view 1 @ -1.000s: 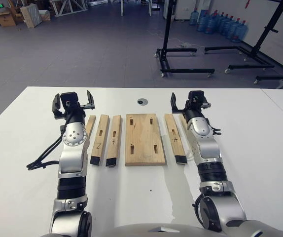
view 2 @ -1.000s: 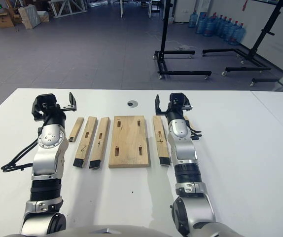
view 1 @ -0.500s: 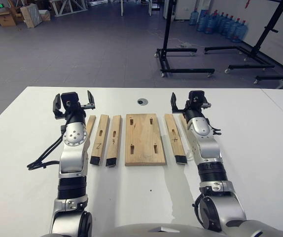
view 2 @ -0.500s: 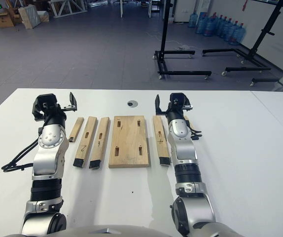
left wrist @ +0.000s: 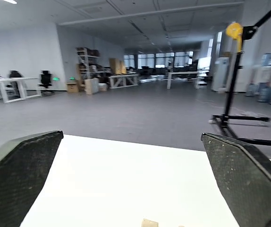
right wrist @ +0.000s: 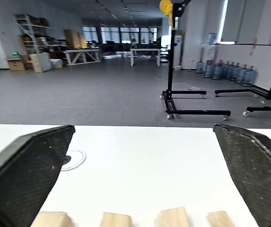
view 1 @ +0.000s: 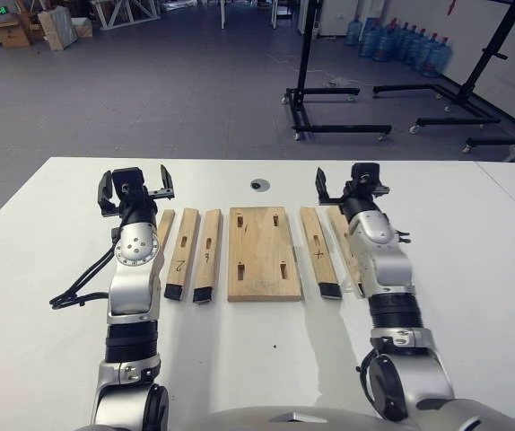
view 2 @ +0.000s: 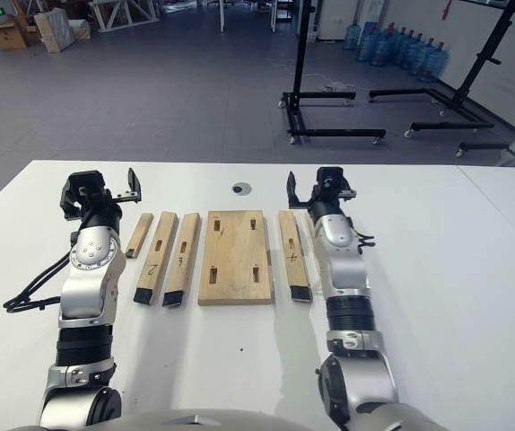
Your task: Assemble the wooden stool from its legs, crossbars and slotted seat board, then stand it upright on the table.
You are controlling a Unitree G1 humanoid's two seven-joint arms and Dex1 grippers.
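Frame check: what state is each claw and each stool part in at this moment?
left claw, open, holding nothing
right claw, open, holding nothing
seat board, lying flat, slots facing up, nothing fitted in them
legs and crossbars, lying flat and loose on both sides of the board, not joined

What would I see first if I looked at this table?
The big flat slotted seat board lies in the middle of the white table, with wooden sticks lined up flat on both sides of it. The left gripper and the right gripper are both open and hold nothing, one at each side of the row, near the sticks' far ends.
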